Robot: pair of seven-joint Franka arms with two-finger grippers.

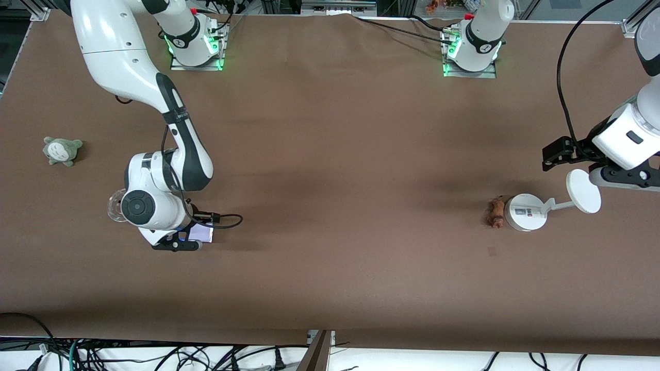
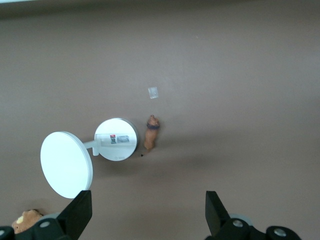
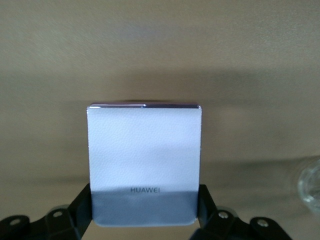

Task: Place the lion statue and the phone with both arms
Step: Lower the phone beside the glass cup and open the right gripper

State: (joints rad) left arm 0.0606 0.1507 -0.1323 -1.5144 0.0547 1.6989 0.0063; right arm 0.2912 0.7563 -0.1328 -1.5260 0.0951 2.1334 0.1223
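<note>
Brown cloth covers the desk (image 1: pixel 330 154). Toward the right arm's end, the phone (image 3: pixel 145 165) is clamped between the fingers of the right hand (image 1: pixel 178 243), low over the desk. The lion statue (image 1: pixel 496 212) is seen lying on the desk, touching or just beside the white stand (image 1: pixel 526 212). The left hand (image 2: pixel 147 220) is held above that stand, jaws wide and empty. A slip of the smooth phone is judged possible; the stand could be knocked when the statue is approached.
</note>
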